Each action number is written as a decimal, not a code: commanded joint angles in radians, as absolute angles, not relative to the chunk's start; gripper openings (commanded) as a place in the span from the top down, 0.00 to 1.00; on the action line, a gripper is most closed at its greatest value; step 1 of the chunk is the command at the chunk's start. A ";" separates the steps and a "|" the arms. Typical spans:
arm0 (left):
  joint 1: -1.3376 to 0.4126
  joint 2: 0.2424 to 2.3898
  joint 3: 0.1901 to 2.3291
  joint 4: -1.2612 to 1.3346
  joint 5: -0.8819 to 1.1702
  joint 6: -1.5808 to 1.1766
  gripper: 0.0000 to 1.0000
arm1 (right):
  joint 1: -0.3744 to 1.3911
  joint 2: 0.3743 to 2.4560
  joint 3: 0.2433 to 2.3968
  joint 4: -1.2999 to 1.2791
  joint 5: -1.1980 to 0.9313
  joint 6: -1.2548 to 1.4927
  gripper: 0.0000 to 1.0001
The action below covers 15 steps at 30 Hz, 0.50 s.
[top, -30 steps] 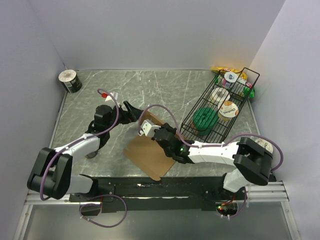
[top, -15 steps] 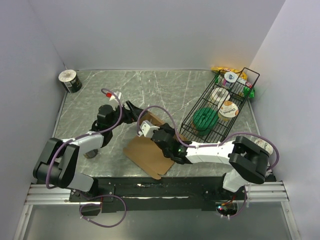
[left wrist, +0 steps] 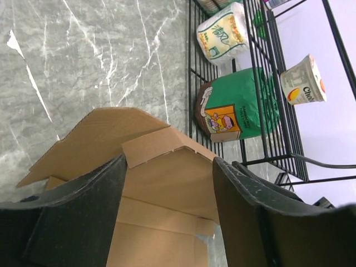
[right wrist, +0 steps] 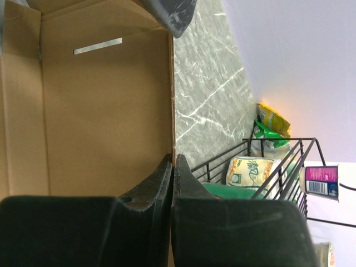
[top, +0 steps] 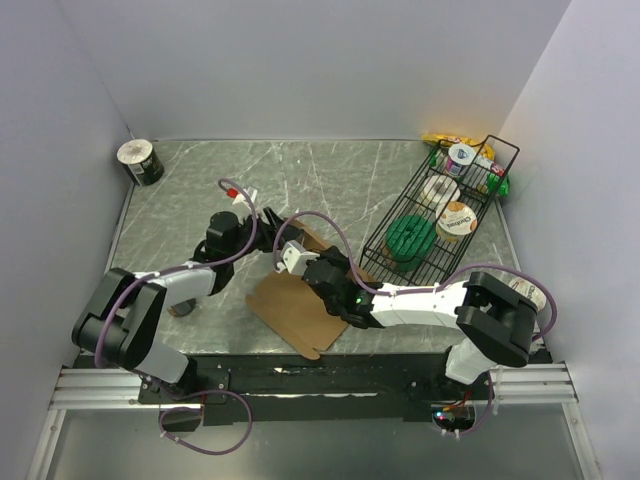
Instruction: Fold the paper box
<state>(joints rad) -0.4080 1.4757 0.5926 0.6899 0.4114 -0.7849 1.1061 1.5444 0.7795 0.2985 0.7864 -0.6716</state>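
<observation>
The paper box (top: 295, 312) is a flat brown cardboard sheet lying on the table's near middle, with its far flap raised (top: 310, 240). My right gripper (top: 322, 263) is shut on the sheet's right edge, and the pinch shows in the right wrist view (right wrist: 173, 158) beside the cardboard panel (right wrist: 100, 122). My left gripper (top: 272, 222) is open at the raised flap. In the left wrist view (left wrist: 168, 161) the folded flap (left wrist: 167, 183) shows between its two fingers. I cannot tell whether they touch it.
A black wire basket (left wrist: 191, 67) stands right of the box, holding a green bag (top: 408, 237), a white pack (top: 437, 190) and cups (top: 455, 220). Snack bags (top: 450, 140) lie behind it. A can (top: 140, 162) stands at the back left corner. Walls enclose the table.
My left gripper has moved right, up to the raised flap. My right gripper has stayed shut on the box's edge and hardly moved.
</observation>
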 commanded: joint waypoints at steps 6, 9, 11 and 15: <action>-0.468 1.517 0.676 0.704 0.402 -0.749 0.37 | 1.118 1.566 0.787 0.288 0.764 -0.641 1.00; -0.483 1.532 0.680 0.722 0.410 -0.759 0.39 | 1.120 1.566 0.784 0.293 0.767 -0.640 1.00; -0.495 1.539 0.672 0.741 0.422 -0.775 0.40 | 1.118 1.566 0.782 0.291 0.764 -0.635 1.00; -0.502 1.545 0.649 0.785 0.440 -0.790 0.40 | 1.118 1.563 0.781 0.290 0.758 -0.624 1.00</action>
